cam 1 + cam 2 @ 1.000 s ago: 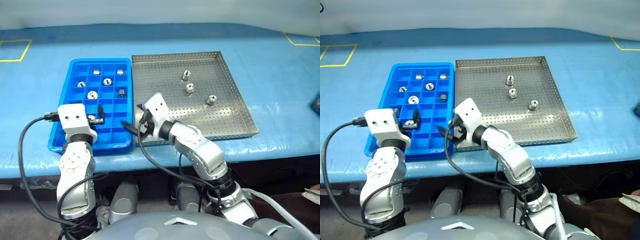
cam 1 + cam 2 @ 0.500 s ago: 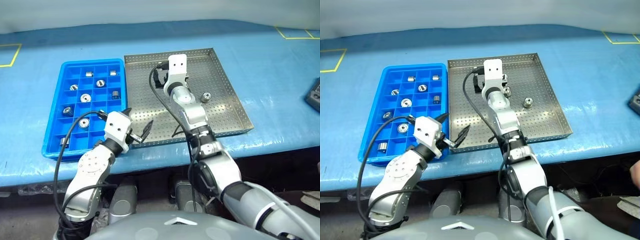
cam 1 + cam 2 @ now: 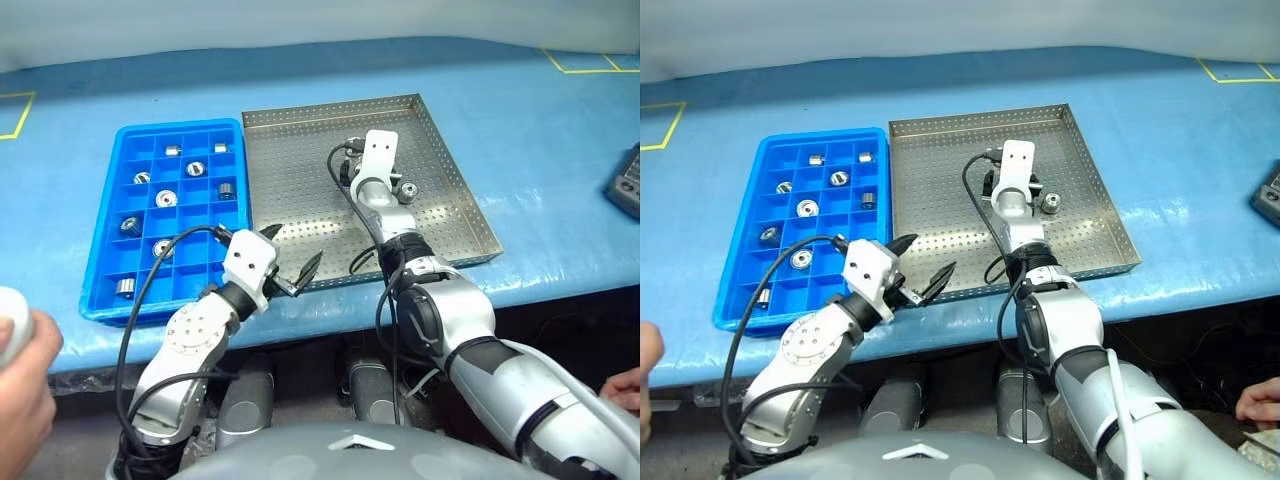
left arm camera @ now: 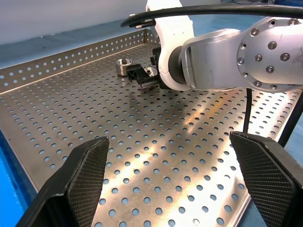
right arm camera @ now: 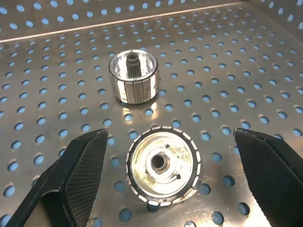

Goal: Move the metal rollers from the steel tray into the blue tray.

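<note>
Blue tray (image 3: 140,290) left of steel tray (image 3: 300,190)

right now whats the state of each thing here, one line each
left claw: open, empty, over the steel tray's near left corner
right claw: open, straddling a roller, not closed on it
nearest roller: lying flat between the right claw's fingers
second roller: lying flat just beyond it
steel tray: rollers remain in it
blue tray: several compartments hold one roller each

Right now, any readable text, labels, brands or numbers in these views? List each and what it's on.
None readable.
Metal rollers: bare metal, no markings.
Steel tray: only perforations.
Blue tray: no label visible.
Dark device at the table edge: too small to tell.
Yellow floor-tape outlines on the table cover: lines, no characters.
</note>
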Controlling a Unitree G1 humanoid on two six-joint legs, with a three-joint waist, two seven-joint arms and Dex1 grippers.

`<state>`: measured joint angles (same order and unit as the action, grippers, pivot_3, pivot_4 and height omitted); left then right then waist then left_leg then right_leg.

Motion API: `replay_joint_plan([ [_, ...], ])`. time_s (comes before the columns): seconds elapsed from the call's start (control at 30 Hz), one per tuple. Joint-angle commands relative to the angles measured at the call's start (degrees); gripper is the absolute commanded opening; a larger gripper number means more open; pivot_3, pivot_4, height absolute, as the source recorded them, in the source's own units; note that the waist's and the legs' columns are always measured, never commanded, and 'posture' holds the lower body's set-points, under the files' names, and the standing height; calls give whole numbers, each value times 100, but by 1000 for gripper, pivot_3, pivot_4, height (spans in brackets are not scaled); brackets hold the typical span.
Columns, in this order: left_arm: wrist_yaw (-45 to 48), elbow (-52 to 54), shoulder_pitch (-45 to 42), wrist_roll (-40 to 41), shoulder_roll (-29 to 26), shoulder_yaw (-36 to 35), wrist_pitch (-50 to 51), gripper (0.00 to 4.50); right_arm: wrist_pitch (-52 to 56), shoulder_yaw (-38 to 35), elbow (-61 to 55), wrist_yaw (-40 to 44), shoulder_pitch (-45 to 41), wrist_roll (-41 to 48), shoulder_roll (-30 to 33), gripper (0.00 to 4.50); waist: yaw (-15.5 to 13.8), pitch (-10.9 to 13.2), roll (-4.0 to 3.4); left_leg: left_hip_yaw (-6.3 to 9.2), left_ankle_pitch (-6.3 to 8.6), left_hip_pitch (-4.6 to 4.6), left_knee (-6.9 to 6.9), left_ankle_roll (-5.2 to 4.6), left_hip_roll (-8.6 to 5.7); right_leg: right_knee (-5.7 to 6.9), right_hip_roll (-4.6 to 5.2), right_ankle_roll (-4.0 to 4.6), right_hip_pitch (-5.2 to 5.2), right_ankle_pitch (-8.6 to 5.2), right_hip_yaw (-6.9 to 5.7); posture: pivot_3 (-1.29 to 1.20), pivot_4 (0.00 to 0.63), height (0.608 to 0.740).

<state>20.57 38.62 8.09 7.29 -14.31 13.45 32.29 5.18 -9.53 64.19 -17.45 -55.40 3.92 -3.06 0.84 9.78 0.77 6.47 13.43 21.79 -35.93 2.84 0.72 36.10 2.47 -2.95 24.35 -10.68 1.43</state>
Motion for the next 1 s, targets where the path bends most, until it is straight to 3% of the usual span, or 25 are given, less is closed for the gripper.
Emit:
replay_joint_plan([
  [0.03, -29, 167, -19, -4, -22, 128, -92, 4449, -124, -32, 66, 47, -103, 24, -44, 4500, -1, 1, -2, 0, 0, 0, 0, 0, 0, 0, 0, 0, 0, 0, 1, 152, 150, 740],
  [0.3, -87, 150, -16, 59, -16, 146, -136, 4500, -207, -5, -74, 68, -13, 3, -83, 1970, 2, -2, -8, 0, 0, -1, -1, -1, 0, 0, 0, -7, -1, -4, 1, 150, 150, 740],
  [0.33, -133, 146, -6, 27, -8, 123, -159, 4500, -220, 26, -162, 123, 3, -3, -111, 1871, 2, -1, -9, 0, 0, -1, 0, -1, 0, 0, 0, -7, -1, -5, 1, 160, 150, 740],
  [0.47, -498, 98, 70, -101, 155, -105, -281, 4500, -167, 247, -684, 462, 52, -69, -304, 1871, 11, 3, -16, 0, 0, -1, 0, -1, 0, 1, -1, -8, 1, -4, 2, 181, 150, 740],
  [0.7, -1377, 140, 319, -449, 559, -812, -808, 4500, 788, 1013, -2794, 1439, 320, 130, -925, 1871, -96, 7, -22, 5, 0, 0, 1, -1, 0, 4, -2, -12, 3, -5, -1, 254, 150, 740],
  [1.0, -1506, 415, 865, -453, 561, -1159, -1025, 4500, 1971, 2249, -4038, 2286, 651, 581, -1451, 1871, -333, 7, -23, 5, 0, 0, 7, -1, 0, 4, -2, 0, 6, -14, -3, 339, 150, 740],
])
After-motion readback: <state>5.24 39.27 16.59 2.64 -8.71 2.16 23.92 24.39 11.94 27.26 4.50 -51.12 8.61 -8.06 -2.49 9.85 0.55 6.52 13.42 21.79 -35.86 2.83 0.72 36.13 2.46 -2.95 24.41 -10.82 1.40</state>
